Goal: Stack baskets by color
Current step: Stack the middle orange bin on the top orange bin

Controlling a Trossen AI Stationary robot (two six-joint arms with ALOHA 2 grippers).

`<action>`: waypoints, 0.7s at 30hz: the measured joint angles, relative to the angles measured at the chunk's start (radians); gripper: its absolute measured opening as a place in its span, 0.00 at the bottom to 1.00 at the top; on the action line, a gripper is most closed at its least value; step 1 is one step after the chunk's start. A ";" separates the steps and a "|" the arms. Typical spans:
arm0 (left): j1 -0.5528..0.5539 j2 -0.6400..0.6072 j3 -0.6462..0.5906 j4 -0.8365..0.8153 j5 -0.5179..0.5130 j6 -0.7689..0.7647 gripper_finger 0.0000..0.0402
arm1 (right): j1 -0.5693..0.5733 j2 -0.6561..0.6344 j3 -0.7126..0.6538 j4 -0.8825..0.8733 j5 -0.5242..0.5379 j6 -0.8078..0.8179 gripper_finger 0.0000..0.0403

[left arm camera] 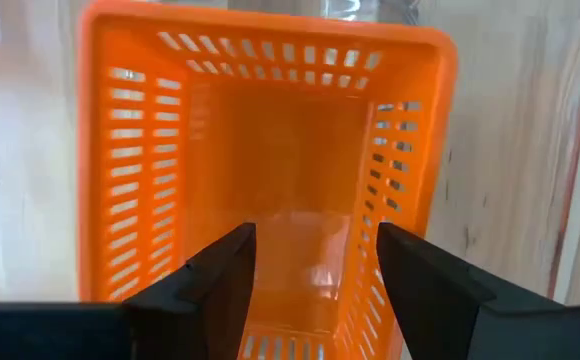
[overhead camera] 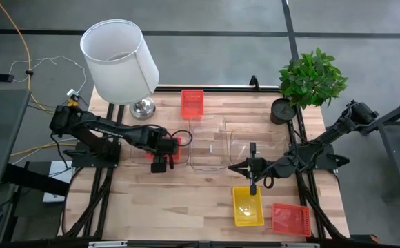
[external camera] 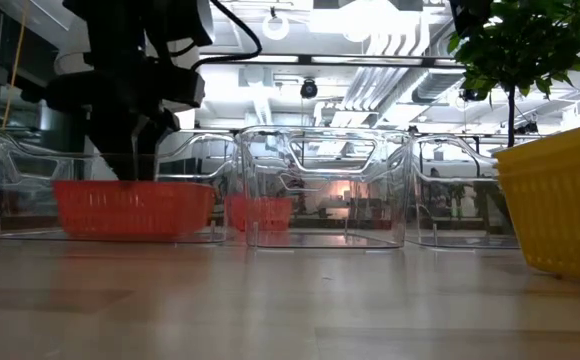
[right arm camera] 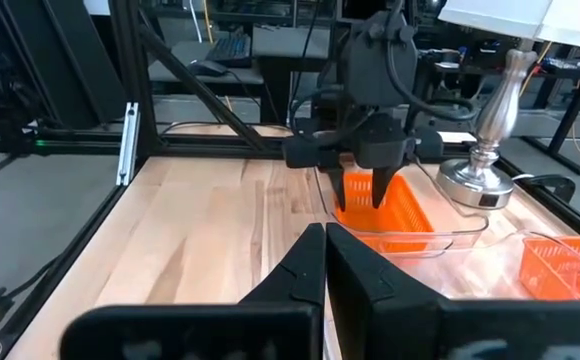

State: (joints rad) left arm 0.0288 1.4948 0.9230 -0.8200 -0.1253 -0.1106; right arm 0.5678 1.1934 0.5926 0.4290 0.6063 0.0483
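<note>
The yellow perforated plastic basket (overhead camera: 247, 205) sits nearest the front edge of the pale wooden table (overhead camera: 145, 200), with a red perforated plastic basket (overhead camera: 290, 218) just beside it. Behind the yellow one and high above the table, the right gripper (overhead camera: 253, 180) waits with its fingers pressed together, holding nothing.

Further in, the left gripper (overhead camera: 160, 162) hangs over an orange-red slotted plastic basket (left arm camera: 260, 170) lying inside a clear rigid plastic bin (external camera: 100, 185). Its 2 fingers stand apart, both within the basket's outline, not visibly pinching it. My judgement: the step in hand is gripping or releasing this basket. To do it well, keep the wrist square and move straight up, since thin slotted walls flex and could catch the bin's glossy side.

2 more clear bins (overhead camera: 208, 145) stand mid-table. At the far edge another red perforated basket (overhead camera: 192, 103) lies alone.
</note>
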 joint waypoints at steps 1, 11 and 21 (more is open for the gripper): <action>0.000 0.000 0.000 0.001 -0.004 0.005 0.49 | 0.000 0.000 0.000 -0.001 0.000 0.000 0.00; 0.000 -0.011 0.066 -0.058 0.022 0.013 0.49 | 0.000 0.000 0.000 0.000 0.000 0.000 0.00; 0.000 -0.011 0.102 -0.060 0.100 0.010 0.49 | 0.000 0.000 0.000 -0.003 0.000 0.000 0.00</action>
State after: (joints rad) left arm 0.0287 1.4841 1.0252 -0.8795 -0.0250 -0.1010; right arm 0.5678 1.1934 0.5926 0.4256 0.6065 0.0486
